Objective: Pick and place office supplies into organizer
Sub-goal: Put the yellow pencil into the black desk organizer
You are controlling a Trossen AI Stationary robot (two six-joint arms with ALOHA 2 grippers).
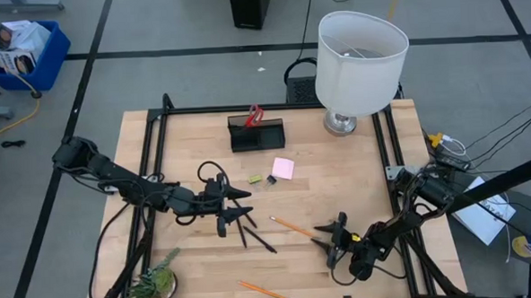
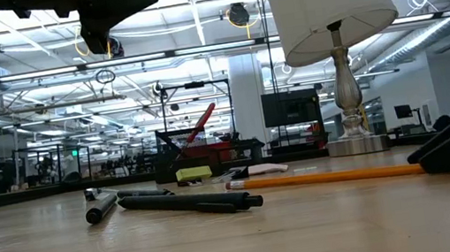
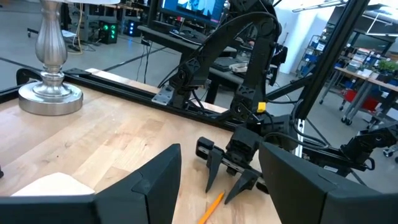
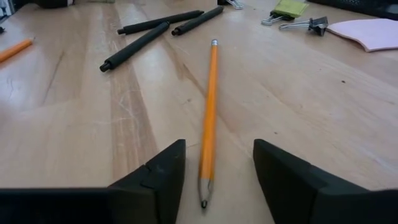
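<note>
Right wrist view shows me my right gripper [image 4: 212, 171] partly open, low on the table [image 4: 74, 124], with the orange pencil [image 4: 209, 118] lying between its fingers. My left gripper [image 1: 237, 207] hangs open above the black pens [image 1: 251, 232].

A grey floor [image 1: 197, 26] crossed by dark tape lines surrounds the wooden table [image 1: 340, 200], with a blue bin [image 1: 50, 51] at upper left and ceiling striplights [image 2: 196, 54] beyond.

Your left gripper [image 1: 241, 204] sits above the black pens [image 1: 251, 232], mid-table. Your right gripper [image 1: 328, 236], fingers spread, rests at an orange pencil's [image 1: 293, 225] end. The organizer [image 1: 257, 134] stands at the far side, holding red-handled scissors [image 1: 254, 114].
</note>
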